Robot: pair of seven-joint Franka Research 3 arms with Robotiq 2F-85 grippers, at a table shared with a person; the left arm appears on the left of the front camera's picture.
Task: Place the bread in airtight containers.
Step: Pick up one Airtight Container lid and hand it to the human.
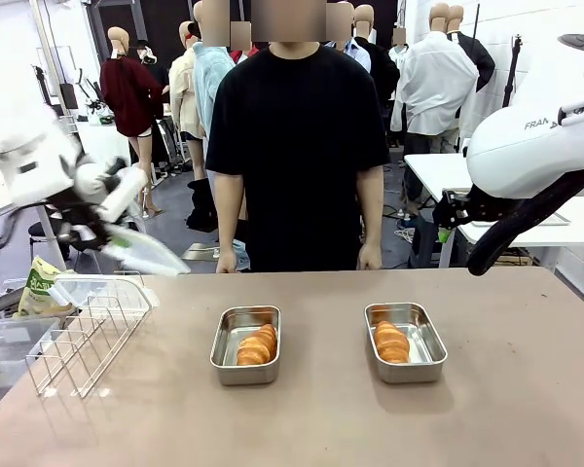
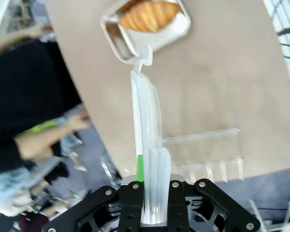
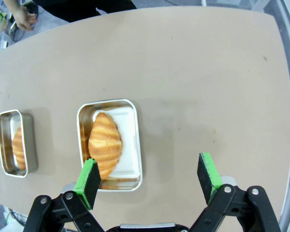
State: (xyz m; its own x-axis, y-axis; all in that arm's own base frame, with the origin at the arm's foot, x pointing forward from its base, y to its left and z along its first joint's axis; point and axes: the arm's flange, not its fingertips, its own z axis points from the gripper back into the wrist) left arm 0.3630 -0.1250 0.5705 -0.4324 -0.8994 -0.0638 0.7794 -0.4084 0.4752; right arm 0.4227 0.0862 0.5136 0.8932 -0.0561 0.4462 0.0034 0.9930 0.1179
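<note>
Two steel airtight containers stand open mid-table, a left one (image 1: 224, 352) and a right one (image 1: 427, 342). Each holds one golden bread roll, left (image 1: 257, 344) and right (image 1: 390, 341). At the far left, above the table's edge, my left gripper (image 1: 112, 232) is shut on a translucent lid (image 1: 148, 256). The left wrist view shows that lid (image 2: 146, 125) edge-on between the fingers (image 2: 131, 193), its tip pointing at a container (image 2: 115, 35) with bread (image 2: 147, 14). My right gripper (image 3: 148, 174) hangs open above the right container (image 3: 131, 145) and its bread (image 3: 105, 142); the other container (image 3: 30, 145) lies beyond.
A wire rack basket (image 1: 88, 331) sits at the table's left corner, with a clear plastic piece (image 2: 203, 154) by the edge. A person in black stands at the far side, hands (image 1: 227, 261) at the table's edge. The near half of the table is bare.
</note>
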